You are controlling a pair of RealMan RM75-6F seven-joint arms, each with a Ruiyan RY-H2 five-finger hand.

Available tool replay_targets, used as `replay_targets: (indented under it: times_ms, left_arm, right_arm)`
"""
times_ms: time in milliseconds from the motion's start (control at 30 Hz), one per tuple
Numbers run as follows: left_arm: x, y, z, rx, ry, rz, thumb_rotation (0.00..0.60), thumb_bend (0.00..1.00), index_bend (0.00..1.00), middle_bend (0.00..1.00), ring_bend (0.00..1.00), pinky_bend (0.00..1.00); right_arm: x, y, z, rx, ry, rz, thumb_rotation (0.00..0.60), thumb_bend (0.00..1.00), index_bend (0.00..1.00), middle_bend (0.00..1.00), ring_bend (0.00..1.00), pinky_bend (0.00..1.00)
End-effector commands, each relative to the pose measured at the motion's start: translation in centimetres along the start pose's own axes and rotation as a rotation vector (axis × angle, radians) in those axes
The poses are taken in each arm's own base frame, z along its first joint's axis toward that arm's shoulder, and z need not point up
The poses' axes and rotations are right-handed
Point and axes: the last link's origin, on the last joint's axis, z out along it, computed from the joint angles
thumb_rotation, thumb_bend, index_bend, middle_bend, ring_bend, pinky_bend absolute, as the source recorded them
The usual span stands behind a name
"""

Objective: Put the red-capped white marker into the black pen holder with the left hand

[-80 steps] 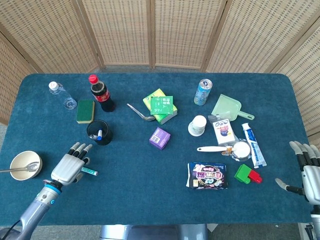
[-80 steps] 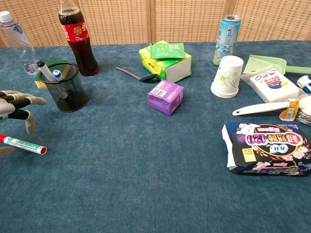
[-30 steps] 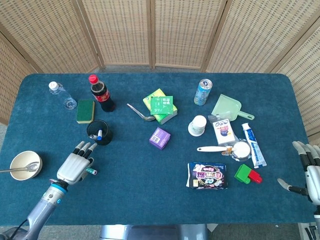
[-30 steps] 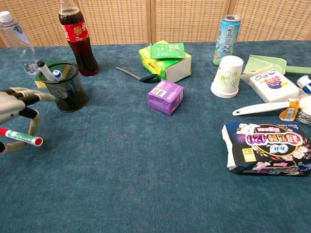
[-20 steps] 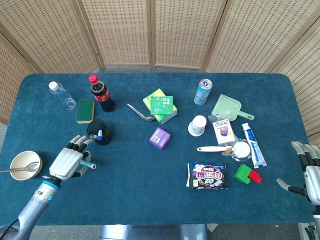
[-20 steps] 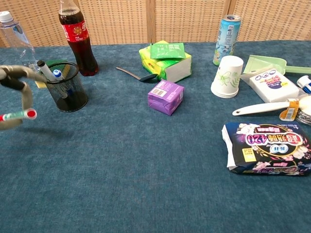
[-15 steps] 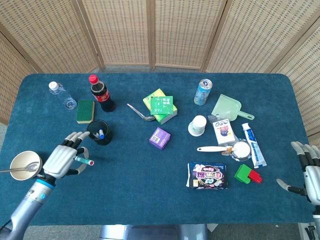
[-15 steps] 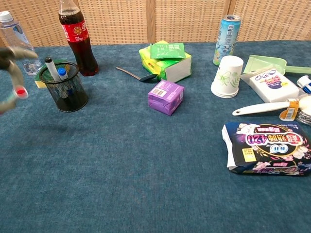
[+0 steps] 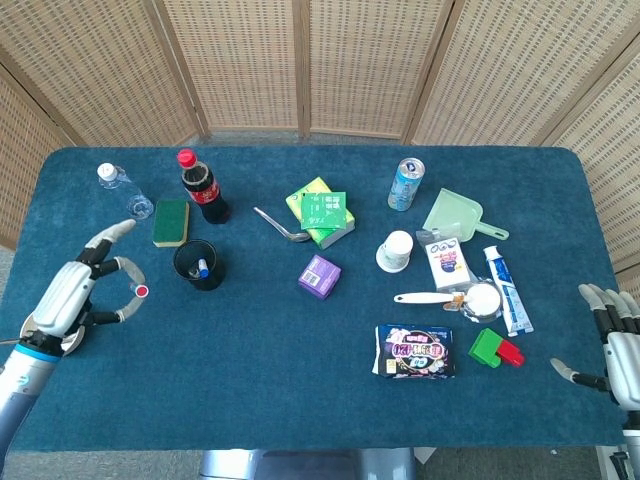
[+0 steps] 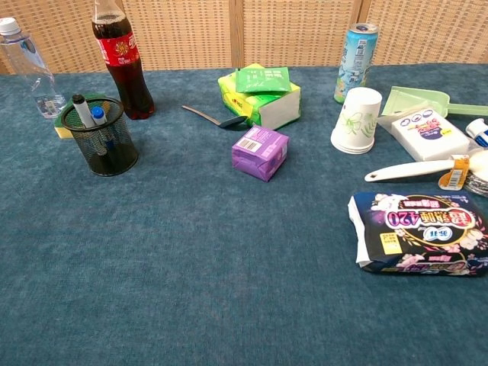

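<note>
One blue-carpeted table (image 9: 300,360), wicker screens (image 9: 250,65) behind. Left hand (image 9: 70,295) pinches the marker (image 9: 141,291) at the left edge; only its red cap end shows, left of the holder (image 9: 199,265). Holder contains two pens, blue cap and black. Right hand (image 9: 615,345): fingers spread, holds nothing.

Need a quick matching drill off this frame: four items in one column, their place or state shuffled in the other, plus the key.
1. red-capped marker
2. black pen holder
3. cola bottle
4. paper cup

A. upside down, near the white box
B. upright, behind the holder
C. held in the left robot hand, off the table
D. has two pens standing in it

Pairs: 1-C, 2-D, 3-B, 4-A
</note>
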Motion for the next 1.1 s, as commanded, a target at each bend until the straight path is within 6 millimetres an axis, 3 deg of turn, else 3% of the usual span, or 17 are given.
replay_targets:
  times_ms: [33,233,500,733,1100]
  left_arm:
    - [0.7,0.0,2.1,-0.042,0.074,-0.094,0.600,0.40,0.62,0.00,0.00,0.00]
    - [0.0,-0.3,4.9,-0.069,0.142,-0.150,0.600,0.40,0.61,0.00,0.00,0.01]
    - [-2.6,-1.1,7.5,-0.035,0.149,-0.341,0.600,0.40,0.61,0.00,0.00,0.02]
    - [-4.2,-2.6,7.7,-0.001,0.152,-0.395,0.600,0.40,0.61,0.00,0.00,0.02]
    - [-8.3,-4.7,7.3,0.044,0.125,-0.454,0.600,0.40,0.61,0.00,0.00,0.02]
  right_arm:
    - [0.0,0.0,0.0,-0.002,0.001,0.000,0.600,0.00,0.07,0.00,0.00,0.00]
    - [-0.1,0.2,0.1,-0.009,-0.003,-0.002,0.600,0.00,0.07,0.00,0.00,0.00]
    - [-0.2,0.3,0.2,-0.014,-0.005,-0.005,0.600,0.00,0.07,0.00,0.00,0.00]
    - [-0.2,0.4,0.3,-0.018,-0.006,-0.003,0.600,0.00,0.06,0.00,0.00,0.00]
    - [-0.3,0.6,0.3,-0.024,-0.008,-0.005,0.600,0.00,0.07,0.00,0.00,0.00]
